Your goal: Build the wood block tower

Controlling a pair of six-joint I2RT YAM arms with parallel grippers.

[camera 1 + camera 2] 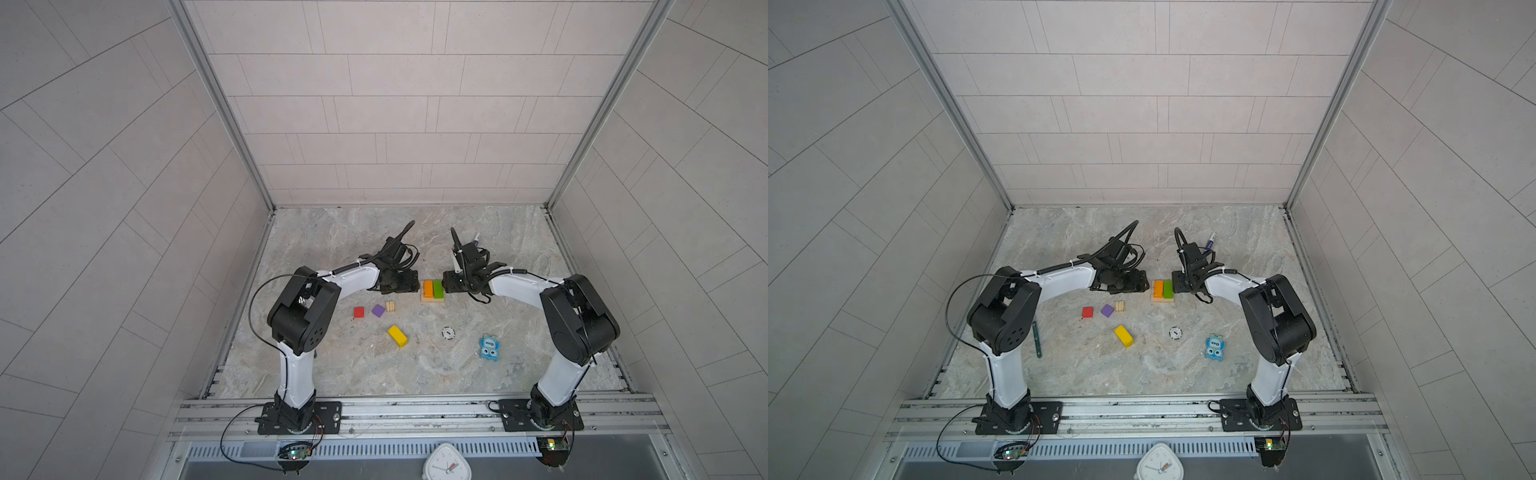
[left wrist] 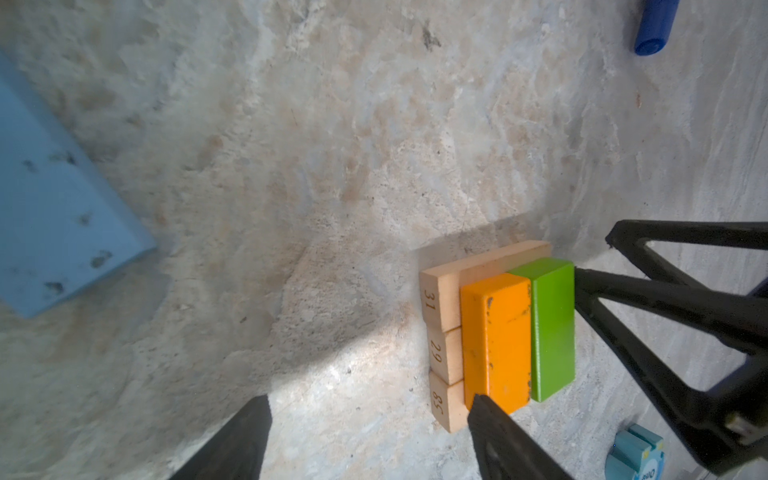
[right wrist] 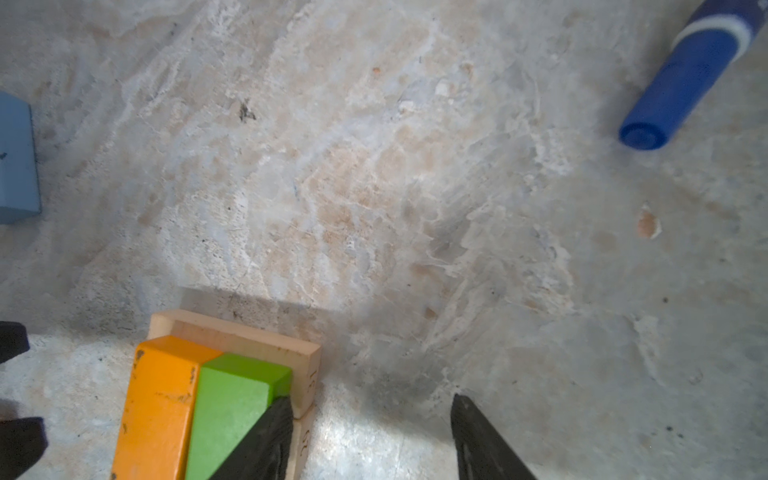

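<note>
Top views.
DESK: Where are the edges, and what room is left?
PHOTOGRAPHER: Tiled walls (image 1: 415, 124) close the marbled counter (image 1: 332, 374) at the back and both sides. A metal rail (image 1: 415, 409) carrying both arm bases closes the front. The tower (image 1: 432, 291) stands mid-counter, with the left fingers (image 1: 411, 284) and right fingers (image 1: 449, 286) just beside it on either side. Bare counter runs behind it to the back wall. A red cube (image 1: 359, 312), purple cube (image 1: 378, 310) and striped cube (image 1: 390, 306) sit in a row to its left, a yellow bar (image 1: 397, 336) nearer the rail. A round disc (image 1: 447, 333) and blue toy (image 1: 489, 347) lie front right, and a blue marker (image 1: 1211, 240) behind the right wrist.

Left wrist.
DESK: The tower close up?
PHOTOGRAPHER: Three tan bars (image 2: 442, 307), numbers stamped on their ends, lie side by side as the base. An orange bar (image 2: 496, 340) and green bar (image 2: 552, 328) rest flush together across them, leaving a tan margin along one side. The left fingers (image 2: 498, 440) are spread, with bare counter and the tan bars' numbered ends between them. One tip is at the orange bar's end, but contact cannot be told. The right fingers (image 2: 665, 307) stand just beside the green bar. A light-blue bar (image 2: 62, 208) lies well apart on open counter.

Right wrist.
DESK: And that side?
PHOTOGRAPHER: The right fingers (image 3: 482, 440) are parted and hold nothing. One tip overlaps the green bar (image 3: 232, 399). Clear counter stretches to the blue marker (image 3: 685, 79).
</note>
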